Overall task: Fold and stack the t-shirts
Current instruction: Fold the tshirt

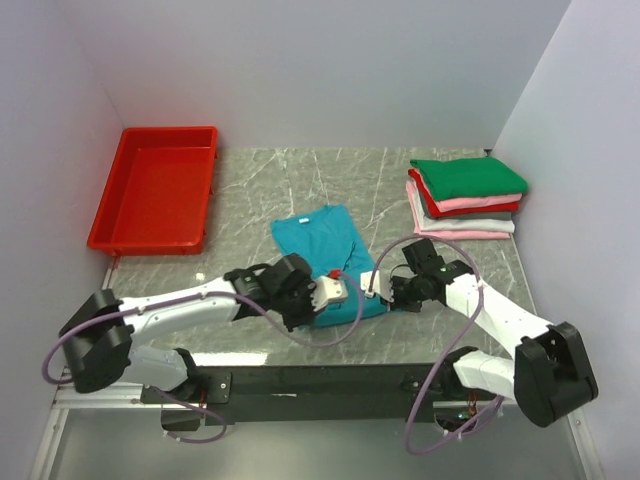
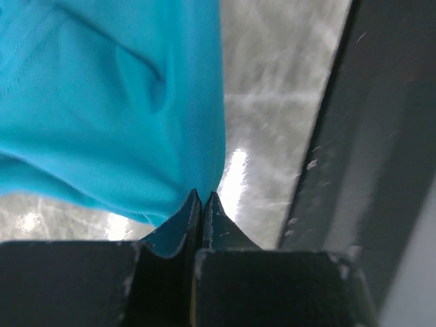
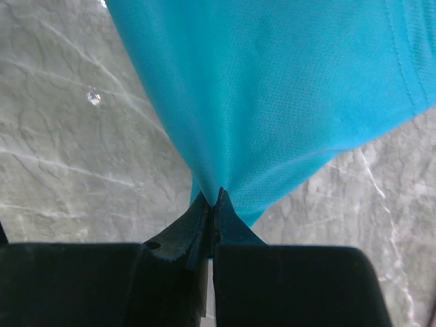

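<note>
Near edge of the marbled table [image 1: 270, 180]: the left gripper [image 2: 203, 197] and the right gripper [image 3: 216, 194] sit close together, side by side. Each has its jaws clenched on the near edge of the teal t-shirt [image 1: 318, 238]. In both wrist views the cloth is pinched to a point between the closed fingertips and fans out beyond them. It lies mostly to the left of the left gripper's jaws and mostly to the right of the right gripper's. Mid-table: the rest of the teal t-shirt lies spread on the surface, running from the grippers toward the far side. Far right: a stack of folded t-shirts [image 1: 465, 195], green on top with red, pink and whitish layers beneath, well apart from the teal one. Far left: a red tray [image 1: 130, 235] beside the wall
</note>
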You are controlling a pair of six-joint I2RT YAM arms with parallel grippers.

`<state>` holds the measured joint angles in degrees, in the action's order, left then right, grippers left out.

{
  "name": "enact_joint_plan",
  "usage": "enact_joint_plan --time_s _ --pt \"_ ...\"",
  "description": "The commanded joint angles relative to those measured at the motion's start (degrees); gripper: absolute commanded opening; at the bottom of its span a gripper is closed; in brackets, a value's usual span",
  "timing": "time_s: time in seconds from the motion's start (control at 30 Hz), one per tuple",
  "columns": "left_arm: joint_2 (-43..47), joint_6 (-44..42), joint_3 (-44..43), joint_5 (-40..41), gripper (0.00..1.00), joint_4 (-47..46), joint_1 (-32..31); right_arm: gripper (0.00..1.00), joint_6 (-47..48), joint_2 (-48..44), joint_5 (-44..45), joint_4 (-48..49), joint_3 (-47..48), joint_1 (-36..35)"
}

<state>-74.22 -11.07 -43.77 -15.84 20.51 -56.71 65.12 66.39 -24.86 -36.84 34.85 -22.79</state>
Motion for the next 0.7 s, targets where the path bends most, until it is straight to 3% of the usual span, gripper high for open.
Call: enact_joint_plan --time_s 0.0,0.07,0.17,0.27,0.37,0.47,0.5,0.6,0.67 --pt "-4.94 9.18 -11.84 2.9 0.01 12.3 -3.23 0.0 1.94 -4.42 1.92 -0.43 -1.01 0.37" --pt "-7.69 16.14 -15.98 8.07 0.01 16.21 -3.67 0.0 1.94 -6.52 2.45 0.27 -1.63 0.46" --pt "-10.86 27.13 -18.2 6.35 0.01 17.2 -4.2 0.0 2.11 -5.84 3.15 0.8 -2.33 0.55" --pt "-11.04 35.49 -14.34 4.84 0.01 12.98 -7.08 0.0 2.38 -3.73 4.29 1.77 -3.03 1.42" --pt "-9.2 44.36 -9.42 10.54 0.0 12.7 -9.64 0.0 2.99 -3.11 3.16 1.25 -2.95 2.57" --pt "-2.54 59.89 -4.32 18.82 0.0 14.64 -11.66 0.0 3.52 -3.55 2.81 0.81 -2.95 2.75" --pt "2.1 68.2 0.3 18.3 0.0 10.81 -12.45 0.0 3.52 -3.55 2.45 0.54 -2.95 2.66" --pt "8.8 78.62 11.37 15.4 0.01 -4.45 -17.11 0.0 3.69 -2.5 1.23 0.37 -2.6 2.83" --pt "9.44 79.97 15.1 15.66 0.01 -8.37 -17.91 0.0 3.61 -1.19 0.87 0.45 -2.33 2.75"
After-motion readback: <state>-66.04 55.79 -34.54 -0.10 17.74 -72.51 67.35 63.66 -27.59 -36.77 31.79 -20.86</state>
